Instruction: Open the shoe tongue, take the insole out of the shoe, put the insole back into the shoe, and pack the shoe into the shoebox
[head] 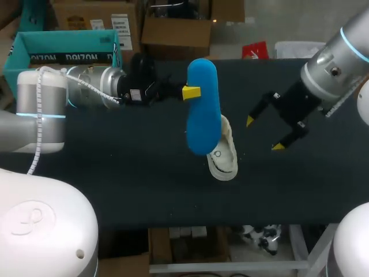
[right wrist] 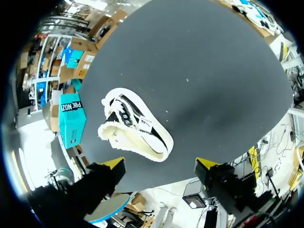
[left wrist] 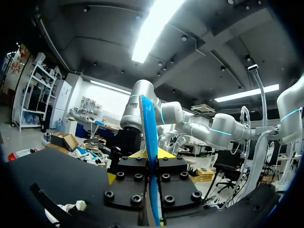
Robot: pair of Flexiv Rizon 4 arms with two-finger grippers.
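Nearest is the left arm, reaching in from the left, and its left gripper (head: 183, 92) is clamped on the blue insole (head: 203, 107), both yellow fingertips (left wrist: 164, 153) pressing its faces with the edge standing between them. The insole hangs above the table (head: 115, 167), its lower end over the shoe (head: 223, 156). The right gripper (head: 264, 134) hovers to the right with its fingers spread and nothing in them.

I judge the step in hand to be putting the insole back. To do it well, the right gripper should come down and pin the shoe, holding the tongue clear, while the left arm tips the insole and feeds its leading end in low and slow.

The insole's long axis runs up and down, a broad face toward me. The shoe (right wrist: 133, 126) lies far to near, a little slanted; which end is its toe I cannot tell. The teal shoebox (head: 63, 49) waits at the far left.
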